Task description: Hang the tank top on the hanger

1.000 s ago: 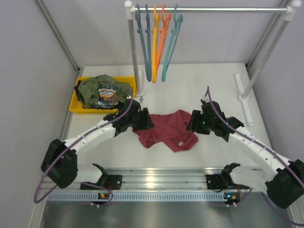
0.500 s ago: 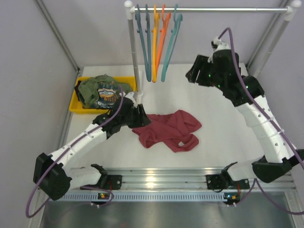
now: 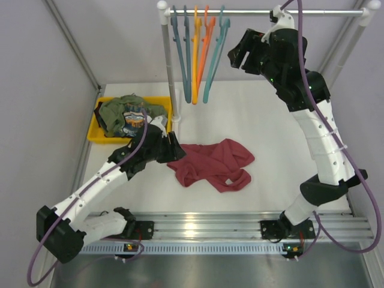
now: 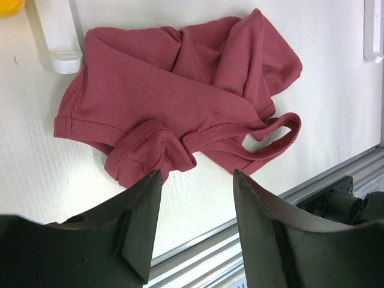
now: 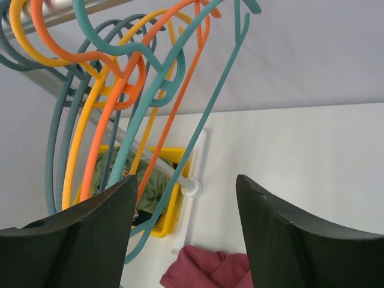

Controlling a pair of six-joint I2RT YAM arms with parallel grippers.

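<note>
The tank top (image 3: 213, 163) lies crumpled on the counter (image 3: 276, 144), just to the near right of the rack post (image 3: 170, 72). It looks light, limp and floppy, so a shoulder strap or the folded hem is probably the surest hold; a mid-body pinch would likely lift a sagging heap. The left fingers (image 4: 141, 207) hover parted and empty over its near edge. The right fingers (image 5: 270, 222), spread wide and empty, sit high to the post's right beside the hanger (image 3: 217, 58).

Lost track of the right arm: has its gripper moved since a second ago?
Yes. The right gripper has gone from beside the tank top up to the rail, next to the teal hanger.
</note>
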